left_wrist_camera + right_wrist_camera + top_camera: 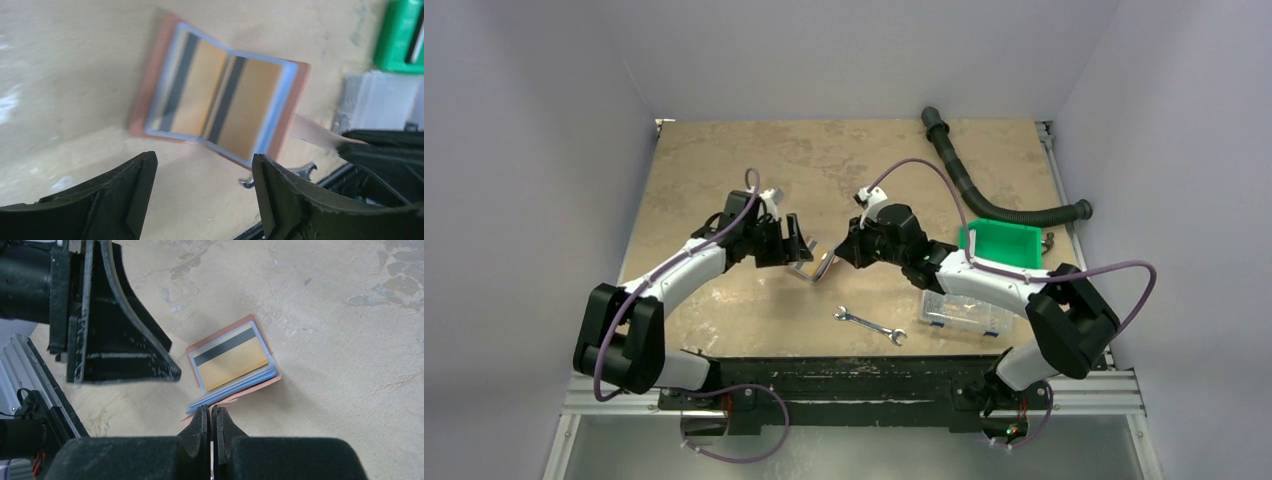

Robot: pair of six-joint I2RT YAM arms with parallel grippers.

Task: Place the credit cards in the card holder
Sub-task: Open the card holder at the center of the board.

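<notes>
Near the middle of the surface point(724, 170), between the two claws, the card holder point(142, 100) is spread open, its reddish-brown cover framing bluish inner pockets; two credit cards point(197, 90), gold-faced with black stripes, sit in those pockets; the right claw point(211, 415) is pressed together on a thin flap at the holder's edge; the left claw point(202, 165) hangs just above, spread wide and holding nothing; a wrench point(870, 326), a clear box point(964, 312) and a green bin point(1004, 245) lie off to the right.
</notes>
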